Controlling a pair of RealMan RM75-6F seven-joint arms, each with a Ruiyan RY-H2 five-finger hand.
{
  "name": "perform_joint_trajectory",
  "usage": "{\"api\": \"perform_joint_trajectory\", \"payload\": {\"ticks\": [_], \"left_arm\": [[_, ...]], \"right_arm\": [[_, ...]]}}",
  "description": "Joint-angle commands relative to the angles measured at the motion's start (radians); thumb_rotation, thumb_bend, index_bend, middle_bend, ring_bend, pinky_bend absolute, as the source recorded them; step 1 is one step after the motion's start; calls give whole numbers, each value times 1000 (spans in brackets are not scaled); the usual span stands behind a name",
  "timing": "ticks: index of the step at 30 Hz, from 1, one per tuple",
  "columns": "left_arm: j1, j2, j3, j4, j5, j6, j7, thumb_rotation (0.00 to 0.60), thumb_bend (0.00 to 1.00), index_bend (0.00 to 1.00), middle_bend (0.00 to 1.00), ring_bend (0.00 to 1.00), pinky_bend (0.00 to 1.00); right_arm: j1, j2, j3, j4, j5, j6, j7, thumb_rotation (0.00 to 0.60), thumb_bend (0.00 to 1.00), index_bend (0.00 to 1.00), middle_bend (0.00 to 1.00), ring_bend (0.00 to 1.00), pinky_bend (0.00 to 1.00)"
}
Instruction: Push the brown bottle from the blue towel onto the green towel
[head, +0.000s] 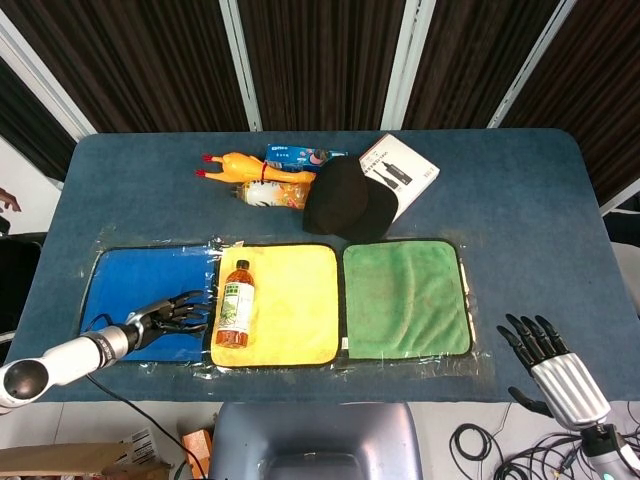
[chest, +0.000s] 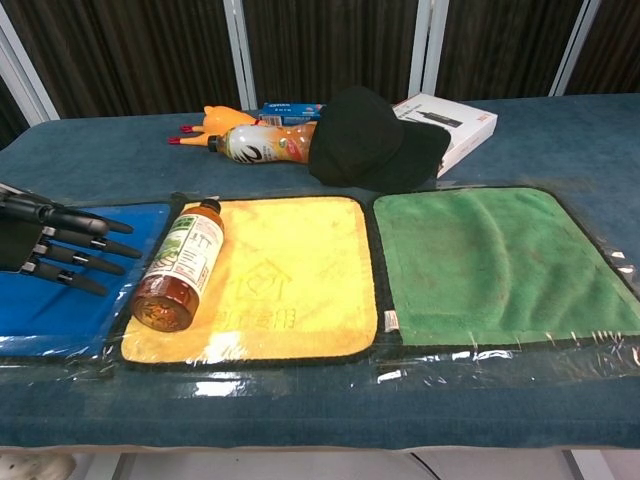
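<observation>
While the left hand (head: 170, 313) lies spread and empty, the brown bottle (head: 235, 316), green-labelled, lies on the yellow towel (head: 295, 290).

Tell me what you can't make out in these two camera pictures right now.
- Left hand: chest view's left edge cuts off its palm; whether its fingertips touch the brown bottle is unclear.
- Right hand: absent from chest view.
- Blue box: partly hidden behind the rubber chicken and black cap; print too small.
- Orange bottle: far end hidden by the cap.
</observation>
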Motion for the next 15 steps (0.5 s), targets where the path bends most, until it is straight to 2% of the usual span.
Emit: {"api": "perform_joint_trajectory", "payload": {"ticks": [1,7,15], "left_arm": [[-21,-8,16,-3,-5,6,-7,600,237,0,152,112,342],[-67,-26,44,-13,-15,11,-22,600,236,0,142,110,342],[-110,-40,55,-44,-25,37,-32,600,237,0,141,110,342]], "right_arm": [[-1,1,1,1,2,2,4,600,140,0,0,0,0],[-2,5,3,1,4,7,16,600,139,0,0,0,0],[-1,5,4,4,9,3,19,600,140,0,0,0,0]]}}
